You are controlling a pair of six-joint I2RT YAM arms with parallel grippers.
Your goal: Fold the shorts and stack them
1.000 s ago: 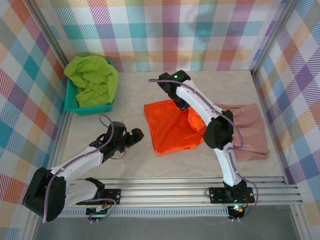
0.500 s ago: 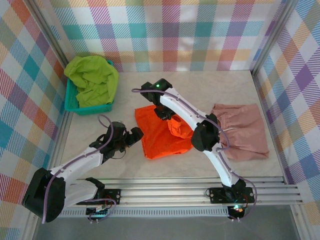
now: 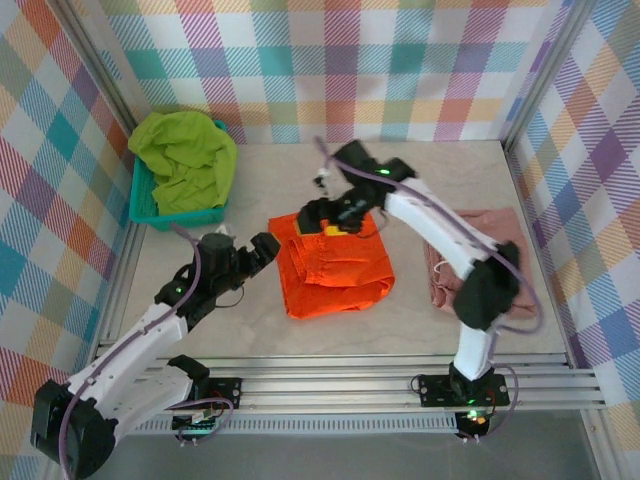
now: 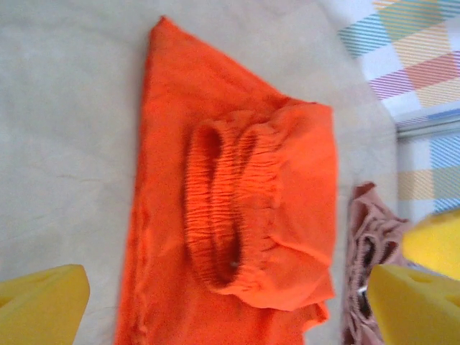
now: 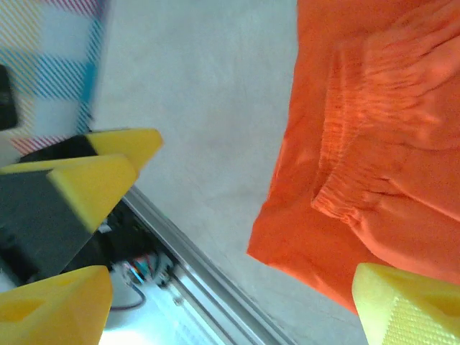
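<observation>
The bright orange shorts [image 3: 335, 265] lie folded over on the table's middle, waistband up [image 4: 237, 215] [image 5: 381, 136]. My right gripper [image 3: 328, 218] hovers open over their far left corner, nothing between its yellow fingertips [image 5: 410, 309]. My left gripper [image 3: 243, 247] stands open just left of the orange shorts, its yellow pads [image 4: 39, 309] wide apart and empty. The dusty pink shorts [image 3: 500, 250] [image 4: 366, 244] lie at the right, partly under the right arm. The lime green shorts [image 3: 185, 160] are heaped in the teal basket [image 3: 145, 205] at the back left.
Plaid walls close in the table [image 3: 300, 170] on three sides. A metal rail [image 3: 350, 375] [image 5: 194, 259] runs along the near edge. The left gripper [image 5: 93, 172] shows in the right wrist view, close beside the orange shorts.
The right gripper drew the orange cloth leftward over itself, then opened and let go. The orange shorts now lie further left. The left gripper rose toward their left edge.
</observation>
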